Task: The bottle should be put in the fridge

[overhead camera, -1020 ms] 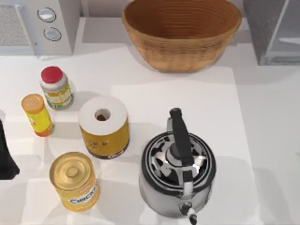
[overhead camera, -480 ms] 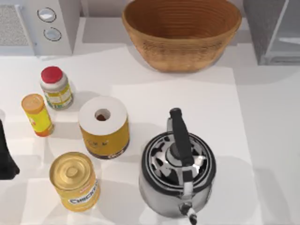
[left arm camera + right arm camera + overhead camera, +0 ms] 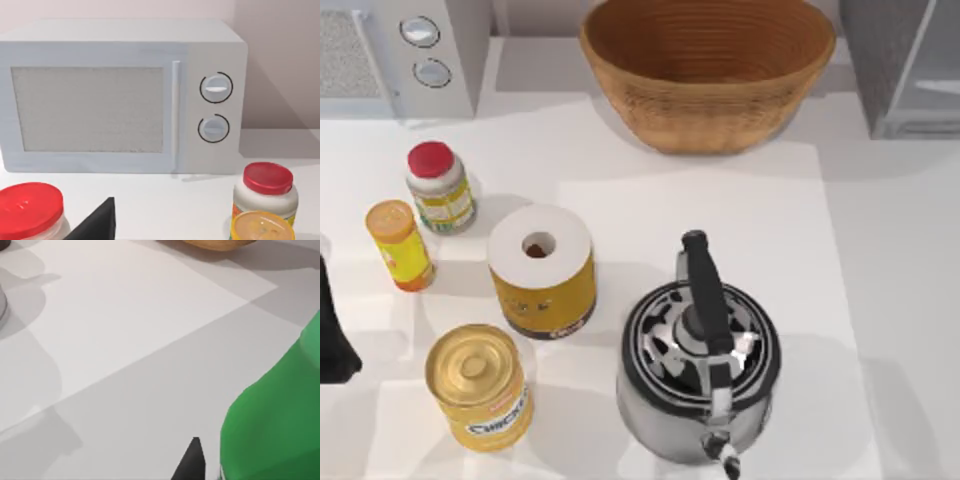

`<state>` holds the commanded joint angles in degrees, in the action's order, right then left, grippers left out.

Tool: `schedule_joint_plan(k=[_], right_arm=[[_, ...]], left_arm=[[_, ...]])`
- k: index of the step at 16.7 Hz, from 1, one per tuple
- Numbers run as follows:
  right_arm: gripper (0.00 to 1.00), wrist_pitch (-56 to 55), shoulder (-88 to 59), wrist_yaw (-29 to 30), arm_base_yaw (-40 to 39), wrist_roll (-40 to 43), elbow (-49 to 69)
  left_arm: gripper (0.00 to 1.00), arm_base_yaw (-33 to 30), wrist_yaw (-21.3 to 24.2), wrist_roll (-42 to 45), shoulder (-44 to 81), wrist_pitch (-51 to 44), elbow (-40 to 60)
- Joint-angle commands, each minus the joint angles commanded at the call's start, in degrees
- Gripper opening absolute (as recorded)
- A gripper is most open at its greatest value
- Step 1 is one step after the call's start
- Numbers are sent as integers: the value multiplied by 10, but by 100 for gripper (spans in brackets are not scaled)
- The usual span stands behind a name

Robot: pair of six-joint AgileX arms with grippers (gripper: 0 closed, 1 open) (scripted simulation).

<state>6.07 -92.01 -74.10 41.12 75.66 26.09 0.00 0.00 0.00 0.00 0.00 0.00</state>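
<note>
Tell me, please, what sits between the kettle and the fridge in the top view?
Nothing: between the kettle and the fridge, the top view shows bare white table.

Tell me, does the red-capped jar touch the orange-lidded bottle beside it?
Apart. The top view shows a bare strip of table between the red-capped jar and the orange-lidded bottle.
</note>
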Motion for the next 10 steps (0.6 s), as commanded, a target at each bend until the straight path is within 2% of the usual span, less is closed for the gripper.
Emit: schedule_joint_plan(k=[5,10], right_arm=[[1,275,-19,3,50,185,121],[1,441,-84,15,86,286,232]], left_arm=[[100,0,0,0,0,0,0],[100,0,0,0,0,0,0]])
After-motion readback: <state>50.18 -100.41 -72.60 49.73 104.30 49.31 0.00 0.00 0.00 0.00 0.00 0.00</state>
